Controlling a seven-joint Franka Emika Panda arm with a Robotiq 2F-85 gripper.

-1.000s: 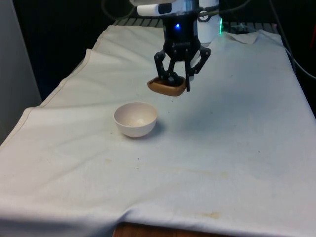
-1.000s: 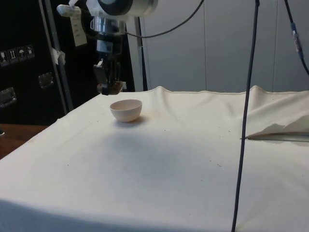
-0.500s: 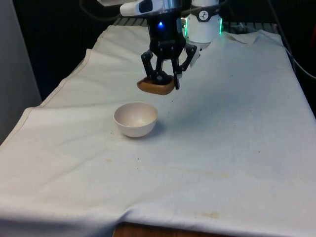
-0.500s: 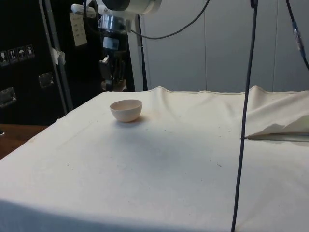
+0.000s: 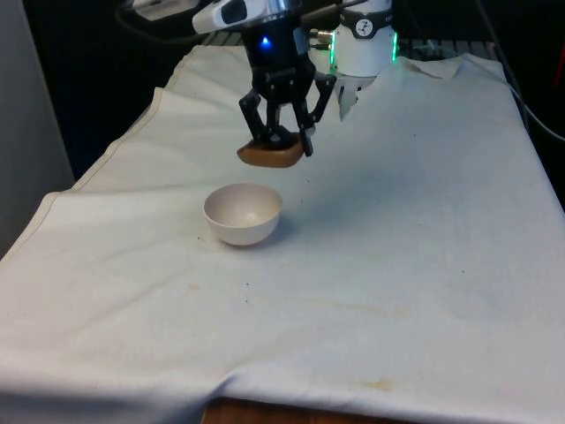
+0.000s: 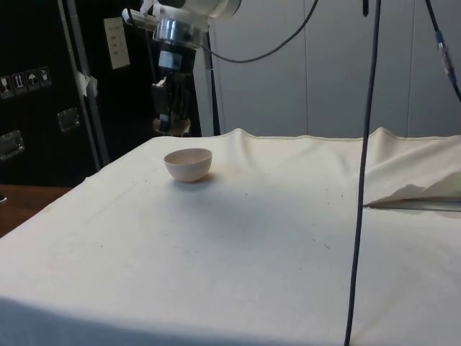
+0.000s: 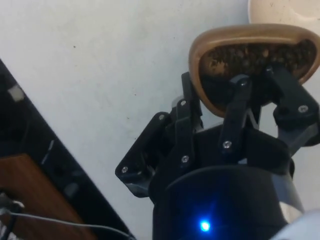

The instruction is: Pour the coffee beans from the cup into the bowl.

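A brown cup (image 5: pixel 270 155) hangs in the air, with my gripper (image 5: pixel 281 139) shut on its rim. In the wrist view the cup (image 7: pixel 250 45) holds dark coffee beans (image 7: pixel 255 57), and one finger (image 7: pixel 235 107) reaches inside it. A white bowl (image 5: pixel 243 213) stands on the cloth, below the cup and slightly towards the front view's left. In the side view the cup (image 6: pixel 171 127) and gripper (image 6: pixel 170 119) hang above the bowl (image 6: pixel 189 163) and slightly to its left. The bowl's rim (image 7: pixel 282 10) shows just past the cup in the wrist view.
The white cloth (image 5: pixel 397 230) covers the table, with its edge (image 5: pixel 124 141) at the front view's left. A black cable (image 6: pixel 364 173) hangs in front of the side view. A folded cloth corner (image 6: pixel 421 194) lies at that view's right. Dark wood (image 7: pixel 35 200) shows beyond the table's edge.
My gripper has carried the cup towards the front view's left and slightly up, closer to a spot over the bowl. The bowl has not moved.
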